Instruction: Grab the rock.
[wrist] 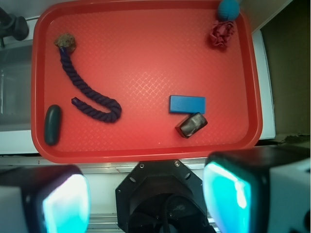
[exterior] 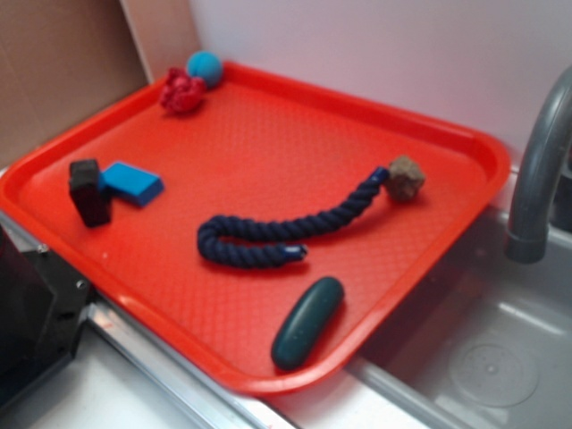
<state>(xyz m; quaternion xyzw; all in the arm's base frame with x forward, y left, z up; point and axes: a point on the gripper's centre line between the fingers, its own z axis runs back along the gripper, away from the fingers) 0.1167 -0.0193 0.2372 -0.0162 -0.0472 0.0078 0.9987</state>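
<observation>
Approach not yet begun: the gripper [wrist: 146, 196] hangs with jaws spread, needing travel to the rock [wrist: 65, 42], upper left of the wrist view.

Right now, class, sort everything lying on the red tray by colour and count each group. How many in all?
Blue: 3 (ball, flat block, navy rope)
Red: 1 (wrinkly ball)
Black: 1 (dark block)
Dark green: 1 (oval)
Brownish-grey: 1 (rock)
Total: 7 things on the tray
</observation>
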